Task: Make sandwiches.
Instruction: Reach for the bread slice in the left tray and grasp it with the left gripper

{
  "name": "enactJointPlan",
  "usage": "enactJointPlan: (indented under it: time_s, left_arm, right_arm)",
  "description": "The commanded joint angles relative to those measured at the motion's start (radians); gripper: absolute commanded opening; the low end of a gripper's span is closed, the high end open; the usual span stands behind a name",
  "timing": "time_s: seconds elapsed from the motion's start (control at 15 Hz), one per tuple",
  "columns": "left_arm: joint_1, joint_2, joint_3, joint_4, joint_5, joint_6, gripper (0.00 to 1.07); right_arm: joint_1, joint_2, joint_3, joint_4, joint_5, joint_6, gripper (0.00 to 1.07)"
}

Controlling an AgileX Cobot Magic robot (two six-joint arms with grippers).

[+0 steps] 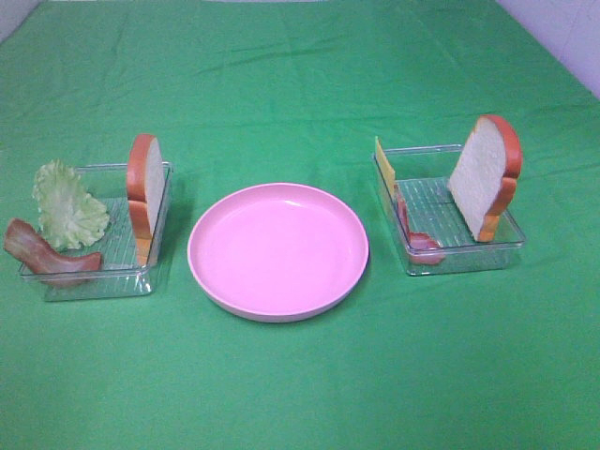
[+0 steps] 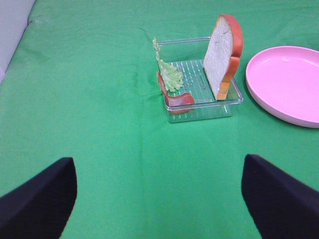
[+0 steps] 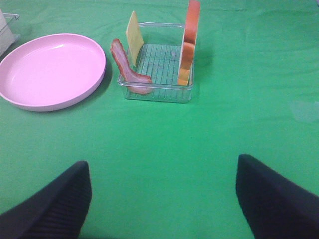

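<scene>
No sandwich is stacked; the parts stand in two clear trays. The left tray [image 1: 94, 277] holds an upright bread slice [image 1: 145, 192], a lettuce leaf [image 1: 67, 206] and a bacon strip [image 1: 47, 253]. The right tray [image 1: 464, 258] holds an upright bread slice [image 1: 485, 176], a cheese slice [image 1: 384, 164] and a bacon strip [image 1: 417, 230]. My left gripper [image 2: 157, 164] is open and empty, well short of the left tray [image 2: 199, 112]. My right gripper [image 3: 162, 164] is open and empty, well short of the right tray [image 3: 159, 92]. Neither gripper shows in the exterior view.
An empty round pink plate [image 1: 277, 246] sits between the trays on the green cloth [image 1: 300, 394]. The plate also shows in the left wrist view [image 2: 289, 82] and the right wrist view [image 3: 50, 69]. A pale surface borders the cloth at the far corners.
</scene>
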Motion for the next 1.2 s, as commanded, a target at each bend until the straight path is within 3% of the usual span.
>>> enactJointPlan:
  time_s: [0.07,1.2]
  left_arm:
    - [0.004,-0.02,0.002,-0.007,-0.01,0.002,0.85]
    - [0.004,-0.02,0.002,-0.007,-0.01,0.002,0.85]
  right_arm:
    - [0.001,-0.011,0.001,0.004,-0.011,-0.001,0.76]
    - [0.001,-0.011,0.001,0.004,-0.011,-0.001,0.76]
